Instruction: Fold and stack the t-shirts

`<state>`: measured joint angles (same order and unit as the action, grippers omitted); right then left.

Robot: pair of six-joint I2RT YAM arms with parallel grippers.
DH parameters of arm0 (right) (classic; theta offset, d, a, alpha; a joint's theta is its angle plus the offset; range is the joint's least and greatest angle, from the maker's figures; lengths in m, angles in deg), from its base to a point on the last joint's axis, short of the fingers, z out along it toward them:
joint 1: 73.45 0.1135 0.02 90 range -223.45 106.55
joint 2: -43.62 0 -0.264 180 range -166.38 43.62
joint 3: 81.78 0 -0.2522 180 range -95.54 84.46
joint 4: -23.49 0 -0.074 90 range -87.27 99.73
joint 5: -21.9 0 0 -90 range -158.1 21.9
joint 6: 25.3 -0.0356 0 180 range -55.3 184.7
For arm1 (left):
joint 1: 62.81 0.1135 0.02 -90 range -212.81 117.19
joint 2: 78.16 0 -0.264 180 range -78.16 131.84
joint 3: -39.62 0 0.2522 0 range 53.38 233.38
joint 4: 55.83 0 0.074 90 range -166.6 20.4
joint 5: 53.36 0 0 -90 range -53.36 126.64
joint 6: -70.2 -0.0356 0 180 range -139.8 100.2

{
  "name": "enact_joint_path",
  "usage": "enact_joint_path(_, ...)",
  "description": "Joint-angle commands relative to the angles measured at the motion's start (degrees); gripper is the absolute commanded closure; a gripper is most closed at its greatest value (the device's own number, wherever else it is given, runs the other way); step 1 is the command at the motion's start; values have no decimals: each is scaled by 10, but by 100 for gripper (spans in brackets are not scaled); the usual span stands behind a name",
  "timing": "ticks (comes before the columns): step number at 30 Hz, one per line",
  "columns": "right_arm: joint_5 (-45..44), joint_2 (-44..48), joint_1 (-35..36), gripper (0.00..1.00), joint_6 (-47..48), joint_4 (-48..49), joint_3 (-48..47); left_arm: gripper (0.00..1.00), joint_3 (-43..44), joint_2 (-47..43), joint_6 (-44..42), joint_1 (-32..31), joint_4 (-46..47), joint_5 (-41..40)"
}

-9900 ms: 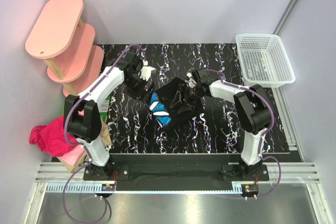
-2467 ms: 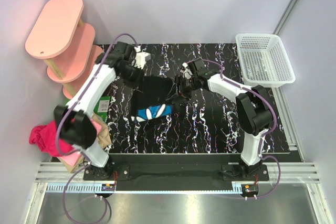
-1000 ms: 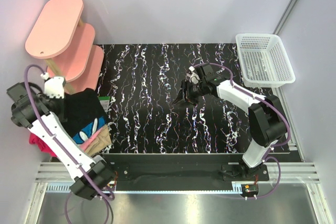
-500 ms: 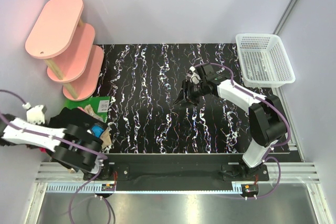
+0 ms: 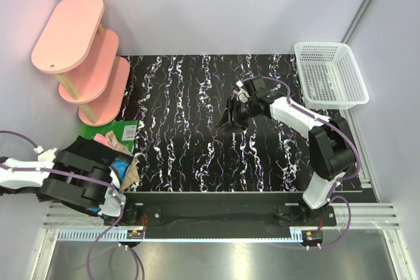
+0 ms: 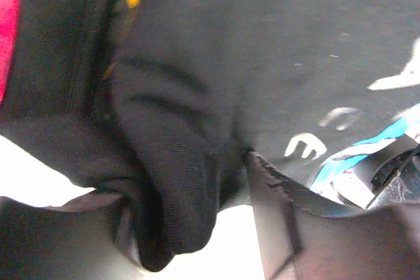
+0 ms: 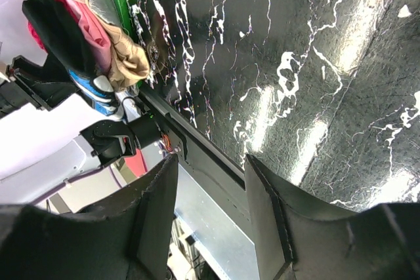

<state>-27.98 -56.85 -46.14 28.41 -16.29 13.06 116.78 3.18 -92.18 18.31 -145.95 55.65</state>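
The black t-shirt with its blue and white print lies on the pile at the table's near left corner, on top of a pink t-shirt and a tan t-shirt. In the left wrist view the black t-shirt fills the frame, with a magenta t-shirt at the edge. My left gripper is open, and a loose fold of the black shirt hangs between its fingers. My right gripper hovers open and empty over mid-table.
A green packet lies by the pile. A pink three-tier shelf stands at the far left. A white basket sits at the far right corner. The black marbled table spreads between them.
My left arm has swung the black t-shirt down onto the pile at the near left, and its jaws have opened. The right arm has barely moved.
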Motion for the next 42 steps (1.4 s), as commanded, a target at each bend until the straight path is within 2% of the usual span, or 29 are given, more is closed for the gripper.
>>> enact_joint_path(1,6,-9,-3,47,4,1,-24,35,65,25,-2,18,-8,-5)
enact_joint_path(2,6,-9,-4,47,5,1,-25,27,73,20,-7,19,-12,-4)
enact_joint_path(4,7,-13,-3,47,5,1,-27,25,99,8,-24,24,-32,6)
enact_joint_path(6,8,-16,-3,47,5,1,-31,17,130,-12,-34,26,-56,19)
enact_joint_path(7,8,-17,-3,47,5,0,-33,12,142,-19,-45,27,-66,23)
enact_joint_path(8,8,-19,-3,47,5,1,-35,2,153,-31,-49,28,-77,28)
enact_joint_path(12,9,-25,-3,47,5,1,-38,1,211,-72,-66,28,-122,64)
enact_joint_path(17,10,-25,-3,47,8,2,-36,1,210,-166,-88,6,-122,107)
enact_joint_path(20,10,-25,-3,47,8,2,-37,1,176,-200,-69,-72,-122,106)
enact_joint_path(21,11,-25,-3,47,7,2,-37,1,150,-203,-59,-132,-122,101)
enact_joint_path(22,11,-24,-3,47,7,2,-37,1,139,-202,-32,-161,-120,101)
enact_joint_path(24,8,-18,-3,47,5,3,-33,1,115,-187,-11,-234,-122,103)
enact_joint_path(26,6,-9,-3,47,6,1,-25,1,103,-146,12,-274,-122,110)
enact_joint_path(29,0,-1,-3,47,7,1,-15,3,89,-77,29,-297,-122,121)
enact_joint_path(34,-3,4,-3,47,3,1,-14,6,49,15,24,-300,-106,97)
enact_joint_path(38,-1,1,-4,47,-2,1,-23,8,-17,65,36,-300,-22,50)
enact_joint_path(42,2,0,-4,47,-4,0,-27,11,-31,107,60,-300,23,17)
